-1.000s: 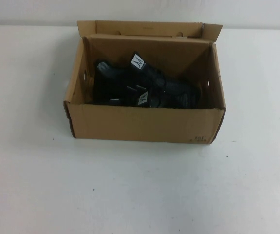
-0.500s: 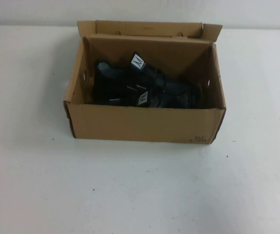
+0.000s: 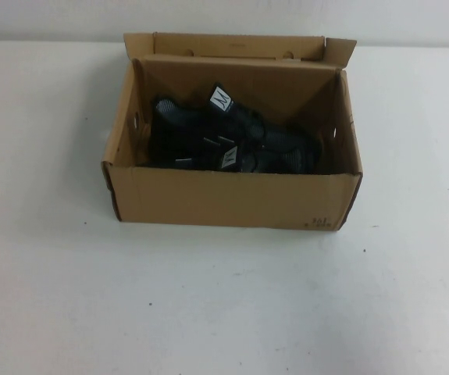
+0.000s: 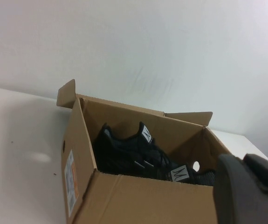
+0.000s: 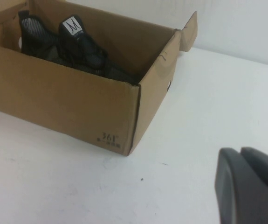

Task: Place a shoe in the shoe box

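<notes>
shoes (image 3: 232, 141) in shoe box (image 3: 232, 199) | print "361" | left claw (image 4: 248, 191), right claw (image 5: 250, 186): fingers together

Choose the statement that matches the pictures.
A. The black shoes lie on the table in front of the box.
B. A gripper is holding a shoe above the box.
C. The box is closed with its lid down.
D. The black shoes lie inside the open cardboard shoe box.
D: the black shoes sit inside the open cardboard shoe box; the left gripper and right gripper show only at their wrist views' edges, holding nothing visible.
</notes>
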Tool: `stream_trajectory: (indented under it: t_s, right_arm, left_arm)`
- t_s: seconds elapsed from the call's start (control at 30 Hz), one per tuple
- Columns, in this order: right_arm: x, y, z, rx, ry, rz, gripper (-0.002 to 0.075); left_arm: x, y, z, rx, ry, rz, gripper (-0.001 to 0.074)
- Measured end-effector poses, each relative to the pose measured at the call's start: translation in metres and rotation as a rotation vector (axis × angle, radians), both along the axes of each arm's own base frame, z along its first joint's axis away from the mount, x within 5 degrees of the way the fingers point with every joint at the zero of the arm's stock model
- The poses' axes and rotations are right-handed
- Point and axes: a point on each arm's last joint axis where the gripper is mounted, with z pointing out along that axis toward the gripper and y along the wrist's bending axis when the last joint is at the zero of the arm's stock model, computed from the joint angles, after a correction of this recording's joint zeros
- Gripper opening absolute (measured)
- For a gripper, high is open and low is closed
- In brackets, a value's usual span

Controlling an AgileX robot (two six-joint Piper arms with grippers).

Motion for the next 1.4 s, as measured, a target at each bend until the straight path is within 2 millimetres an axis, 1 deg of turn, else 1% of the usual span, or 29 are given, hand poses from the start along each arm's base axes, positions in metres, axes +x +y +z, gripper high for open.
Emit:
stream_trajectory:
  t_s: [0.4, 1.4]
  right_arm:
    - [-0.0001, 0.0, 0.0, 0.0, -0.001, 0.0, -0.0017]
    - [-0.0001, 0.0, 0.0, 0.0, -0.001, 0.0, -0.0017]
  left_arm:
    - [-0.0015, -0.0025, 0.0, 0.0, 0.0, -0.04, -0.0001]
    - [-0.0014, -0.0024, 0.0, 0.0, 0.0, -0.039, -0.0001]
